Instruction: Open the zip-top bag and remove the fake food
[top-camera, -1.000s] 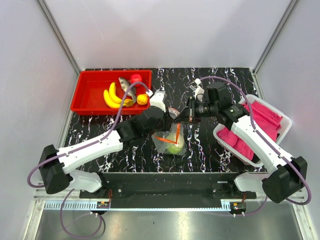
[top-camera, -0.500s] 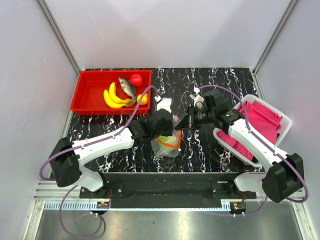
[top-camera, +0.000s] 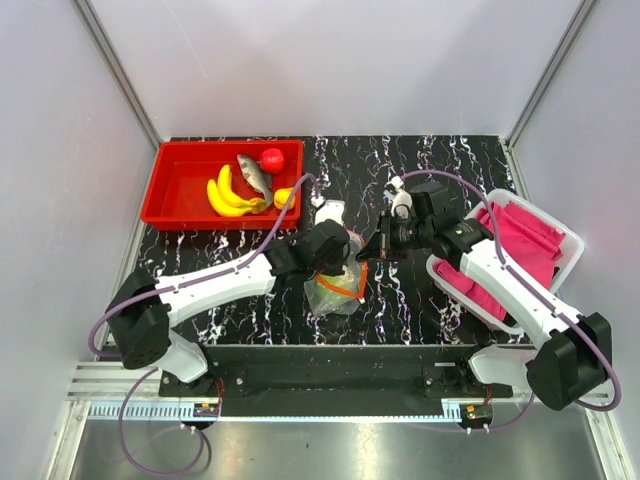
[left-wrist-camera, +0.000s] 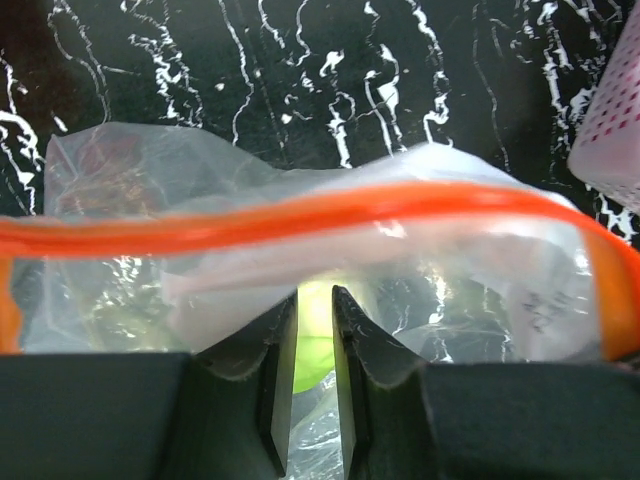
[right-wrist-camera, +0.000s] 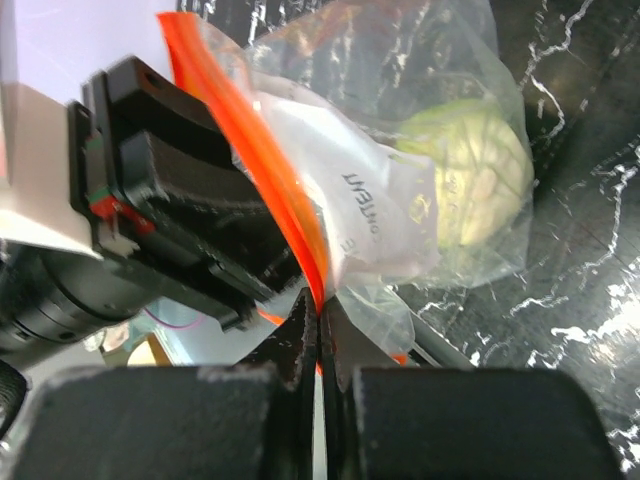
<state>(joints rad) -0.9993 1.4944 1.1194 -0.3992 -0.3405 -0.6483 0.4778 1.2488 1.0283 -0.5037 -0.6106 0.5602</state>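
The clear zip-top bag (top-camera: 335, 298) hangs just above the table, its mouth up. My right gripper (top-camera: 368, 252) (right-wrist-camera: 320, 300) is shut on the orange zip strip (right-wrist-camera: 260, 150). A green piece (right-wrist-camera: 475, 180) (top-camera: 328, 281) lies at the bag's bottom. My left gripper (top-camera: 340, 268) (left-wrist-camera: 313, 295) is at the bag's mouth, jaws a narrow gap apart, with its tips bare in front of the bag film (left-wrist-camera: 130, 190). The green piece (left-wrist-camera: 314, 325) shows through that gap, beyond the fingers. The zip strip (left-wrist-camera: 330, 210) arches across the left wrist view.
A red tray (top-camera: 175, 190) at the back left holds a banana bunch (top-camera: 225, 195), a grey fish (top-camera: 253, 175), a red fruit (top-camera: 271, 157) and a yellow-orange fruit (top-camera: 283, 196). A white bin (top-camera: 575, 250) of pink cloth (top-camera: 510, 235) stands at the right.
My left arm has moved down to the bag's mouth. The bag has shifted slightly left. The right gripper has kept its pinch on the strip.
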